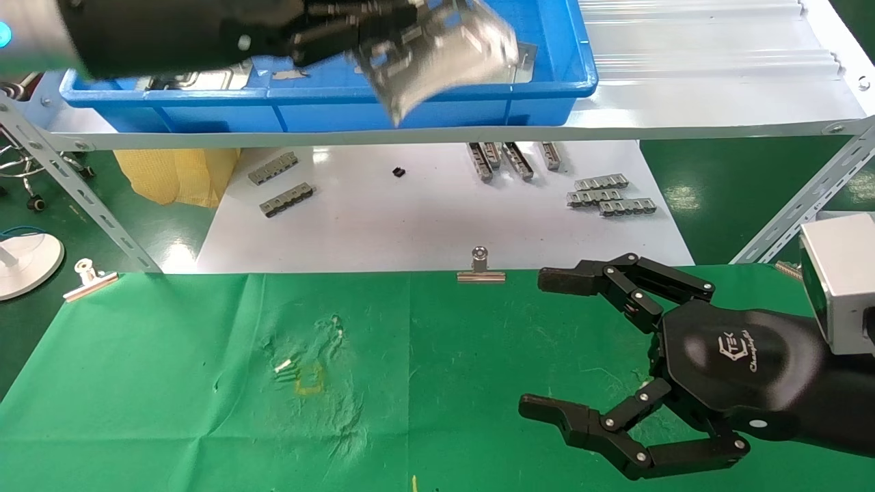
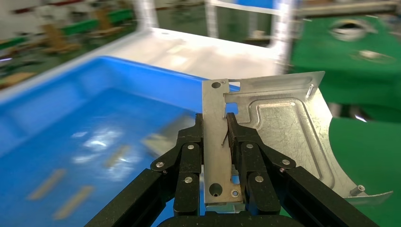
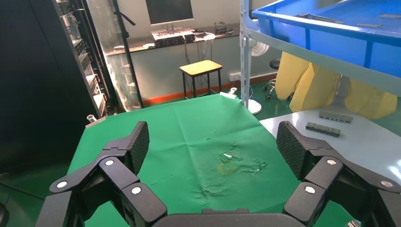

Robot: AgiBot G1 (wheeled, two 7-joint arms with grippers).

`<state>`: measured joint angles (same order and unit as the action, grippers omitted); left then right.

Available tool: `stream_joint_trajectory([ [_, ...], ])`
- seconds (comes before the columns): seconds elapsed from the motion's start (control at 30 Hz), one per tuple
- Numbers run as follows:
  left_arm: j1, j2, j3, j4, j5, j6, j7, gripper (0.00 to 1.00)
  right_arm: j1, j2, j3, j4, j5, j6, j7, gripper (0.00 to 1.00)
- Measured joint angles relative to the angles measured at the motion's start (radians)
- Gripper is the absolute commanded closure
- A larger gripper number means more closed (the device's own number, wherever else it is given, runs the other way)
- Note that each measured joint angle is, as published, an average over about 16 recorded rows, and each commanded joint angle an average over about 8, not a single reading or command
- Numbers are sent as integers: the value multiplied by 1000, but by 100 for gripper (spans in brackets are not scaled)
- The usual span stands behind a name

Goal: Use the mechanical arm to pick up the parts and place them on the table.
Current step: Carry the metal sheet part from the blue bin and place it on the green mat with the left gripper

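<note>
My left gripper (image 1: 383,37) is shut on a grey stamped sheet-metal part (image 1: 444,58) and holds it in the air above the blue bin (image 1: 424,102) on the shelf. In the left wrist view the black fingers (image 2: 189,156) clamp the part's bent flange (image 2: 215,142), and the embossed plate (image 2: 288,132) stands out beyond them. More parts (image 1: 198,76) lie in the bin, partly hidden by the arm. My right gripper (image 1: 540,342) is open and empty above the right side of the green-clothed table (image 1: 171,383). The cloth's yellow mark (image 1: 309,383) also shows in the right wrist view (image 3: 227,168).
Small grey notched bars (image 1: 608,195) lie on the glossy white sheet (image 1: 410,225) below the grey shelf (image 1: 342,137). Silver clips (image 1: 480,270) hold the cloth's far edge. Slanted shelf struts (image 1: 75,191) stand at both sides. A yellow bag (image 1: 174,174) sits at the left.
</note>
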<state>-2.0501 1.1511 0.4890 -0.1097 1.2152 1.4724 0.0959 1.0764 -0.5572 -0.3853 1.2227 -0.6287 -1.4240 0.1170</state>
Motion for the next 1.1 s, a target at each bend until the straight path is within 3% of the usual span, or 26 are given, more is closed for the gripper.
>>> stream_joint_trajectory([
  [0.3, 94, -112, 59, -160, -49, 130, 54, 100, 0, 0, 0, 0, 0, 0, 0, 0],
  [0.63, 257, -236, 247, -359, -76, 120, 154, 100, 0, 0, 0, 0, 0, 0, 0, 0],
  [0.83, 290, -222, 358, -315, -2, 83, 291, 100, 0, 0, 0, 0, 0, 0, 0, 0],
  [1.03, 287, -167, 410, -196, 67, 36, 438, 100, 0, 0, 0, 0, 0, 0, 0, 0],
  [1.07, 286, -158, 414, -177, 75, 29, 459, 97, 0, 0, 0, 0, 0, 0, 0, 0],
  [1.1, 285, -149, 418, -158, 81, 22, 481, 84, 0, 0, 0, 0, 0, 0, 0, 0],
])
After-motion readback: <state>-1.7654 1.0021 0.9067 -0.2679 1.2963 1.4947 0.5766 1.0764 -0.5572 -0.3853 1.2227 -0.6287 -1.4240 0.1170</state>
